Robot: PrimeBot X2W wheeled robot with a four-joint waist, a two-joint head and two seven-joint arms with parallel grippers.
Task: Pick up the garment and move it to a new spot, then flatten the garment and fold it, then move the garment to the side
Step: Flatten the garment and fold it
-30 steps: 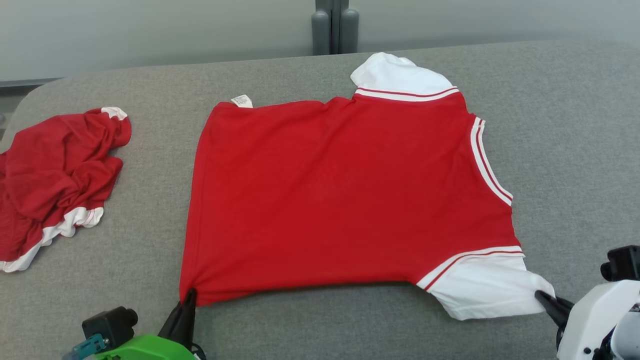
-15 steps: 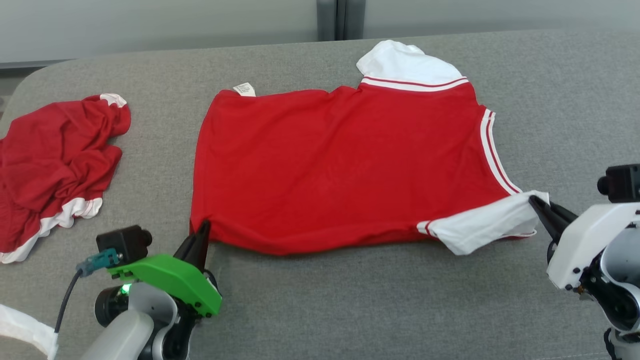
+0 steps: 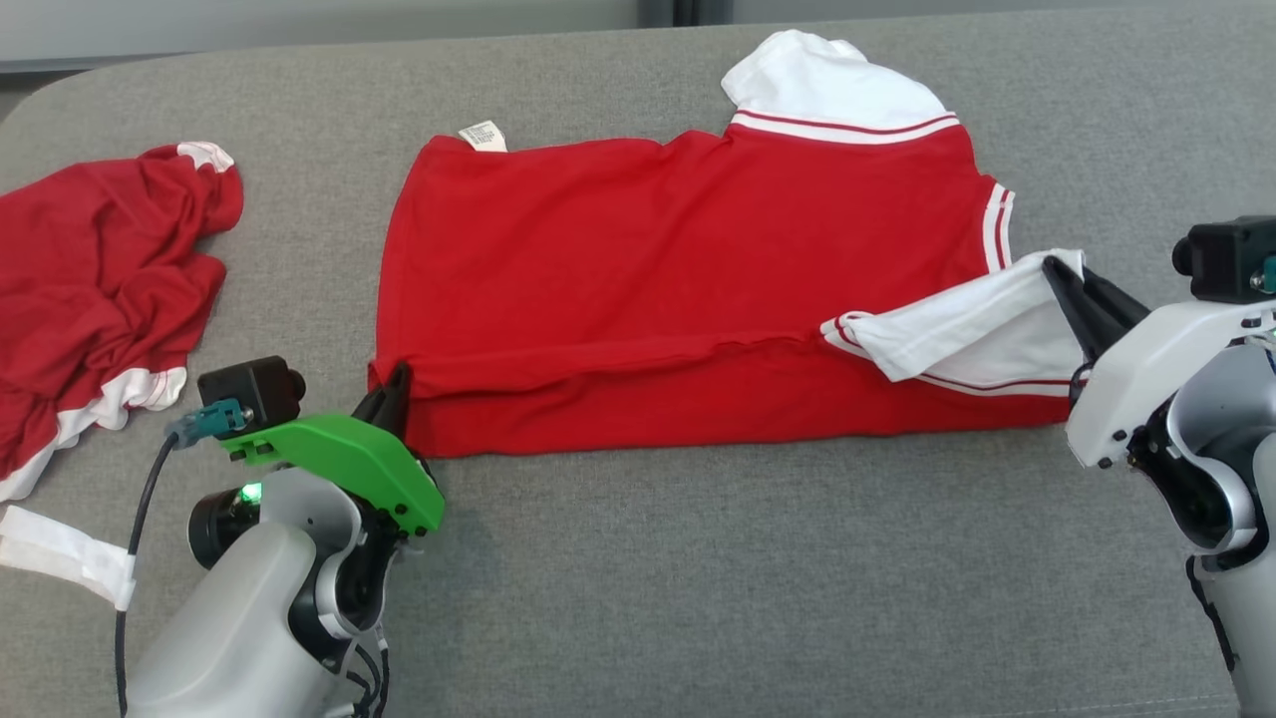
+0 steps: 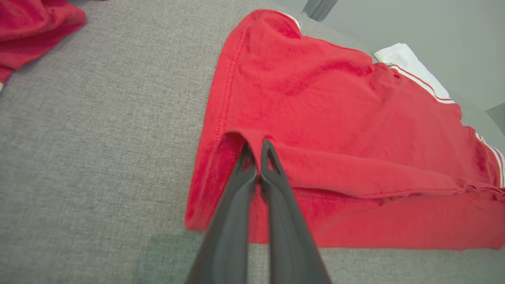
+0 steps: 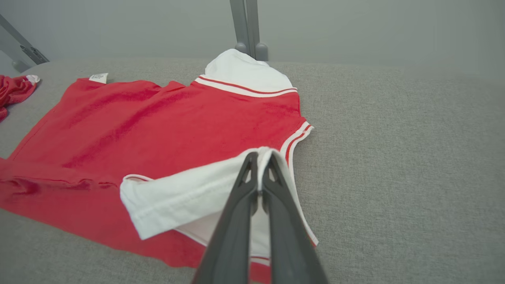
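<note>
Head view: the red jersey lies on the grey desk. Its long axis runs left to right, with the neck toward the right and the near edge folded over.

Left wrist view: the left tool, pressed together, pinches the hem corner.

Right wrist view: the right tool pinches the white sleeve. The hem end is cut off here.

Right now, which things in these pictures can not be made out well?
Label on the red shirt, head view: too small to read.
Crumpled red garment, head view: cut off by the left edge.
Shirt layer beneath the folded-over edge, head and left wrist views: covered by that edge.
White strip at lower left, head view: cut off by the edge, identity unclear.
</note>
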